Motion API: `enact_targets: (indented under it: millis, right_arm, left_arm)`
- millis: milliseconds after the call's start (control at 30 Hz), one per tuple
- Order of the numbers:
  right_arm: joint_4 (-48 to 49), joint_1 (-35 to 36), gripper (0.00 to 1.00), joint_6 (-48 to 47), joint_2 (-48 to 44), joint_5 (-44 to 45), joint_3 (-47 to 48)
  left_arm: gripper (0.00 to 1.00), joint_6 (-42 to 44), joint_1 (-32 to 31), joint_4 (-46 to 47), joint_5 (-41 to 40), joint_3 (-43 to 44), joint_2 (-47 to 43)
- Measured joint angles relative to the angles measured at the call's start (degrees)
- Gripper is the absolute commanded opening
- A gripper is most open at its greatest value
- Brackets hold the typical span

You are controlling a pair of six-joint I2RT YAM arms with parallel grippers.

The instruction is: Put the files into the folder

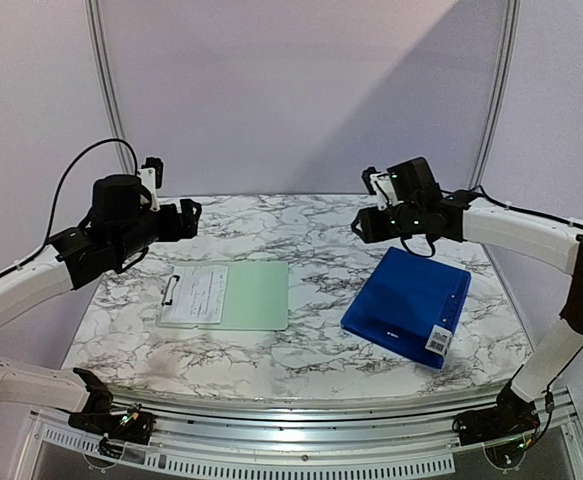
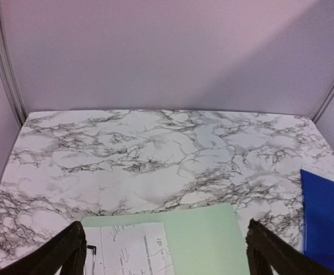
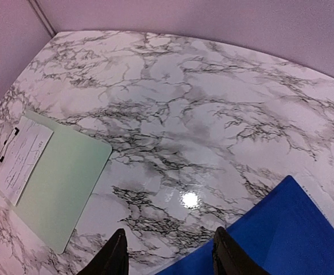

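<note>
Our left hand (image 1: 189,218) hangs released, jaws wide, above the files (image 1: 233,296): a pale green sheet (image 1: 259,294) with a smaller printed slip (image 1: 199,295) on its left part, flat on the table (image 1: 301,232). Well apart to the right the blue folder (image 1: 406,300) lies shut, its inside hidden, and our right hand (image 1: 365,224) hovers over its far edge, jaws apart, grasping nothing.
</note>
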Motion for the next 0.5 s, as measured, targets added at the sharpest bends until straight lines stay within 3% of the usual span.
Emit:
enact_targets:
  millis: [200, 233, 267, 300, 333, 500]
  right_arm:
    - [5.6, -3.6, 0.52, 1.2, -9.4, 0.0, -10.2]
    - [5.8, -3.6, 0.57, 1.3, -9.7, -0.1, -10.6]
    - [6.8, -3.6, 0.7, 1.4, -10.5, -0.2, -11.6]
    - [7.6, -3.6, 0.9, 1.6, -11.0, -0.3, -12.5]
    - [8.2, -3.5, 0.98, 1.7, -11.3, -0.6, -13.2]
    - [12.6, -3.5, 0.99, 2.6, -11.9, -0.5, -16.4]
  left_arm:
    - [0.98, 1.8, 0.1, 2.5, -2.1, 0.0, 0.0]
    - [0.98, 2.0, 0.1, 3.0, -2.3, 0.0, 0.0]
    - [0.98, 2.2, 0.1, 3.5, -2.6, 0.0, 0.1]
    - [0.99, 2.3, 0.1, 3.8, -2.8, 0.0, 0.3]
    - [0.99, 2.4, 0.1, 4.1, -2.9, 0.0, 0.4]
    - [0.99, 2.9, 0.2, 5.0, -3.6, 0.0, 0.7]
